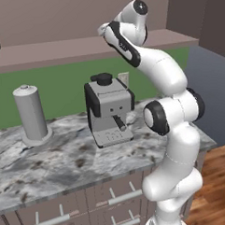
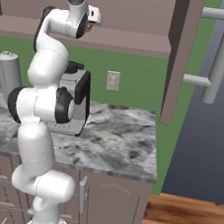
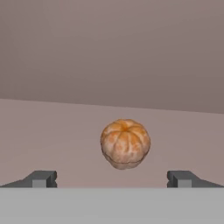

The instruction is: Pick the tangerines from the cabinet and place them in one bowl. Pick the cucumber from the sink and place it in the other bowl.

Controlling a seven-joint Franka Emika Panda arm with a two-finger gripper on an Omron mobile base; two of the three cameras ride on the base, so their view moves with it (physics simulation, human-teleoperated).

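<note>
Arm raised high, hand reaching into the open mauve-brown cabinet (image 1: 83, 46) above the counter. In the hand view the gripper (image 3: 111, 178) is wide open: the two dark fingertips (image 3: 41, 178) sit far apart at the lower edge, holding nothing. A tangerine (image 3: 125, 143), orange with pale segment lines, sits on the cabinet shelf straight ahead, centred between the fingertips and apart from both. Plain cabinet back panel behind it. In the right base view the hand is at the shelf's front edge, with a small brownish spot just beside it, too small to identify.

Counter (image 1: 56, 168): grey-white veined marble top over brown drawer fronts with metal bar handles. A grey espresso machine (image 1: 109, 110) stands near the back edge, mid-counter. A grey cylindrical canister on a round base (image 1: 31, 114) stands toward the back left.

Room: green wall behind the counter, with a beige wall outlet (image 2: 113, 80). Wood floor at the counter's right end. Grey bar handle on the open cabinet door at far right.
</note>
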